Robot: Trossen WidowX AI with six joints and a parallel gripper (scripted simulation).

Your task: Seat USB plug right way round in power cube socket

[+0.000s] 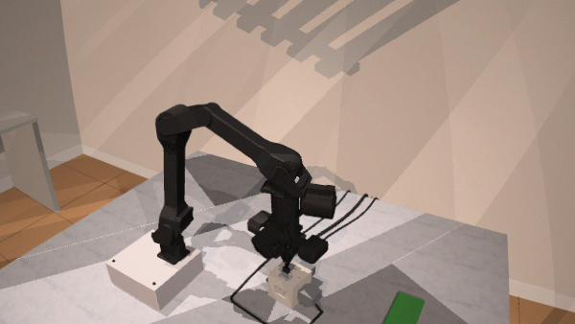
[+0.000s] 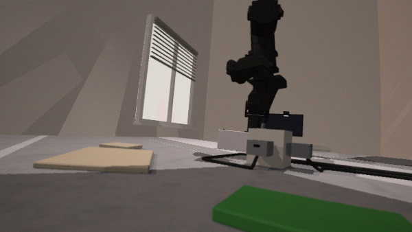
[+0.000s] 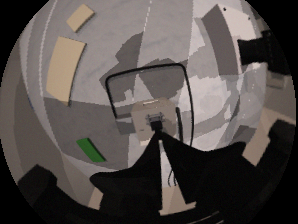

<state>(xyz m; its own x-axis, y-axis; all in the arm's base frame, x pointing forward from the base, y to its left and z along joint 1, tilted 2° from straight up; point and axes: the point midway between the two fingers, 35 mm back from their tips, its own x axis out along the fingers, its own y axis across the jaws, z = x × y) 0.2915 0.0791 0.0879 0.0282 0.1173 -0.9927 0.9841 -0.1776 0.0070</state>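
Note:
The pale power cube (image 1: 280,289) (image 2: 257,134) (image 3: 142,116) stands upright on the table. My gripper (image 1: 287,263) (image 3: 158,135) points down just above its top and is shut on the small dark USB plug (image 1: 286,268) (image 3: 156,124). A grey metallic part (image 1: 286,276) (image 3: 154,117) shows at the cube's top directly by the plug. Whether it is the plug's metal end or the socket rim, how deep the plug is and which way round it faces are too small to tell. In the exterior view the fingertips are hard to make out behind the cube's top edge.
Grey blocks (image 2: 264,148) (image 2: 302,150) stick out from the cube's sides. A black cable (image 1: 232,298) (image 3: 106,79) loops around it. A green slab (image 1: 404,308) (image 2: 302,211) (image 3: 90,150) and two beige boards (image 2: 99,159) (image 3: 65,70) lie farther off. The arm's white base (image 1: 136,268) stands behind.

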